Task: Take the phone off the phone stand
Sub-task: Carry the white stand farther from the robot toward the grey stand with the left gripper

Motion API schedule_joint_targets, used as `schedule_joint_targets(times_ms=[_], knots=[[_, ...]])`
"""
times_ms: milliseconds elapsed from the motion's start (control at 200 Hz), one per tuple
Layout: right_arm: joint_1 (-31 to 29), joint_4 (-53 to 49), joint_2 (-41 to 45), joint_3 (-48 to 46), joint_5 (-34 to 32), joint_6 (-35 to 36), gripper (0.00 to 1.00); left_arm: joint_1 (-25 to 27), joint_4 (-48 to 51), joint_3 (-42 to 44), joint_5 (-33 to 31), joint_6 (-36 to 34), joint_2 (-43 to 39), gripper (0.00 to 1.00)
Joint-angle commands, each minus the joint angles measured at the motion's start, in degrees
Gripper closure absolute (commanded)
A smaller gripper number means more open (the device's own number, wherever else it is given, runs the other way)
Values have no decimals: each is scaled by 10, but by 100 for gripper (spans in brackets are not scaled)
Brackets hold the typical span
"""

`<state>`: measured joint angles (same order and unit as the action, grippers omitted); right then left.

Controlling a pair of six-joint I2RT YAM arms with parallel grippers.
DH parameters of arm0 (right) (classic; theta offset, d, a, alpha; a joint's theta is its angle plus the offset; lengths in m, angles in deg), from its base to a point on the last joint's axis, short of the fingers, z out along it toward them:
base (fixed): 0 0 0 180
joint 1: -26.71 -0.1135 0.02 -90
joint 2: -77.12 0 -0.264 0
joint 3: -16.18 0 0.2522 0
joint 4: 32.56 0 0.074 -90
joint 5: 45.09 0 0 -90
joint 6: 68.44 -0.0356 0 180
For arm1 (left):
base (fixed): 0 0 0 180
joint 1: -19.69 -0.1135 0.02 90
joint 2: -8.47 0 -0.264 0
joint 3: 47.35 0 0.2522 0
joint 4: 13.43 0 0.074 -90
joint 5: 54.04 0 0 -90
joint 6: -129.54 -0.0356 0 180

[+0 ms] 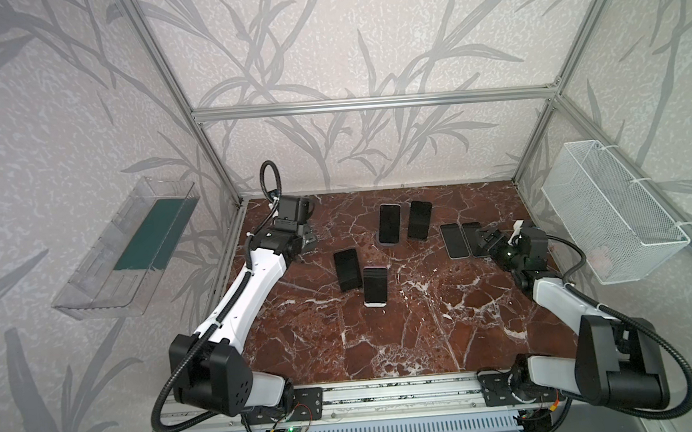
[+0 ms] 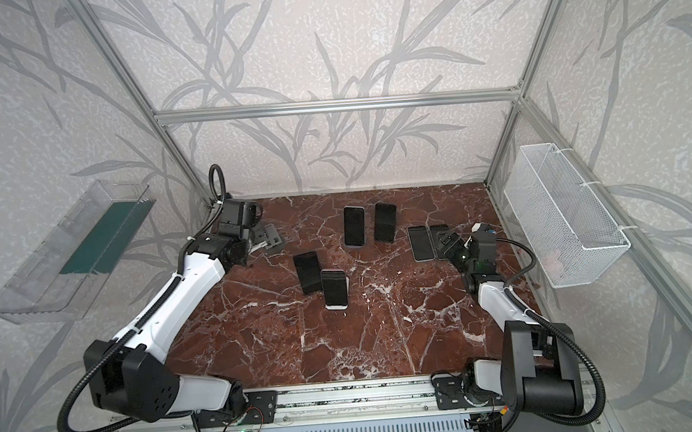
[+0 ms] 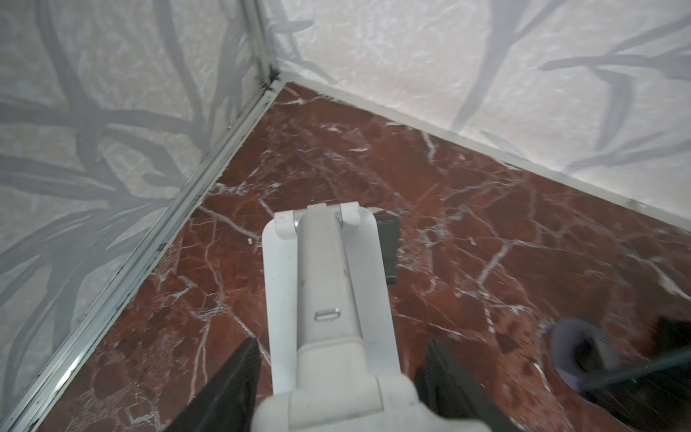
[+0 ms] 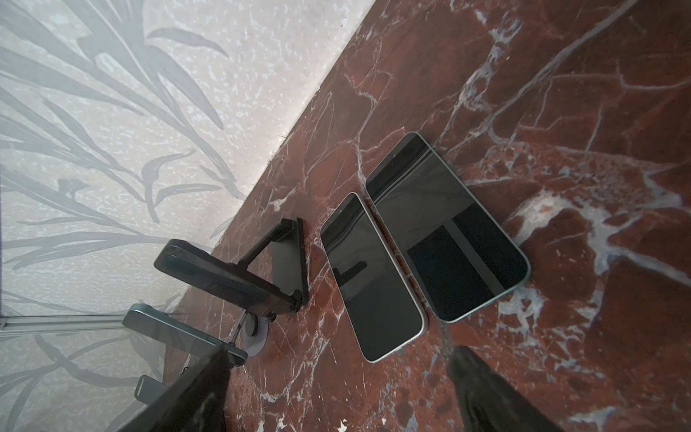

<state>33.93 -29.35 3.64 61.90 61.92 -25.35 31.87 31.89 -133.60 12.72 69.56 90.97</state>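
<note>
The right gripper [image 4: 340,353] hangs with its jaws apart and empty. Two flat phones [image 4: 374,276] lie side by side on the marble table [image 4: 561,112] just ahead of its fingertips. Beyond them, farther from the gripper, a dark phone [image 4: 220,278] leans on its black stand [image 4: 299,254]. The left gripper [image 3: 342,340] is clamped on a white stand [image 3: 325,269].

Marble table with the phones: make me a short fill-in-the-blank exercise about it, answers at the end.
1. ___ dark-screened phones lie flat, side by side, on the red marble table.
2. The left gripper is shut on a ___ folding phone stand.
3. The right gripper hovers with jaws ___, holding nothing.
Missing words: two; white; open.
</note>
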Motion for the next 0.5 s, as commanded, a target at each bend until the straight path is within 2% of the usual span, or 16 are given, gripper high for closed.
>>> schedule_joint_targets(times_ms=[0, 275, 345, 495], knots=[[-3, 20, -4, 10, 2, 8, 8, -42, -43, 2, 24, 35, 34, 42], [-3, 19, -4, 8, -7, 12, 9, -87, -114, -2, -12, 57, 161, 40], [-3, 18, -2, 9, -9, 15, 9, -92, -115, -10, -17, 74, 193, 40], [-3, 16, -1, 8, -14, 20, 10, -99, -100, -32, -24, 52, 247, 39]])
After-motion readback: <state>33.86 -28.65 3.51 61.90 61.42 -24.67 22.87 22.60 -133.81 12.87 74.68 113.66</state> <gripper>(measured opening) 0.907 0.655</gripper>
